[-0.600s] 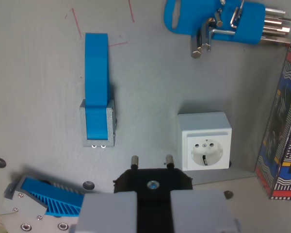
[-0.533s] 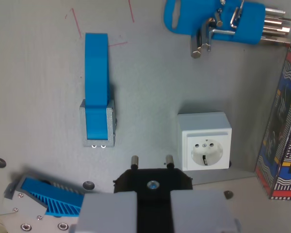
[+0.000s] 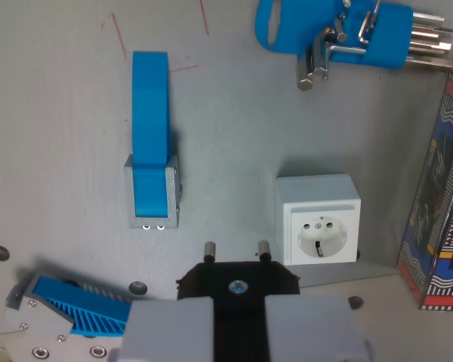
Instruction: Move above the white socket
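Observation:
The white socket [image 3: 318,220] stands on the grey table at the wrist view's lower right, its round face with two holes showing. My gripper [image 3: 238,305] is at the bottom middle, shut on a black plug [image 3: 238,283]. The plug's two metal pins [image 3: 209,249] point up in the picture. The plug sits to the left of the socket and slightly below it, with a small gap between them.
A blue lever in a grey block [image 3: 152,151] stands left of centre. A blue part with metal pins [image 3: 340,34] lies at the top right. A patterned box [image 3: 445,204] lines the right edge. A blue ribbed piece on a metal plate [image 3: 68,309] is at the bottom left.

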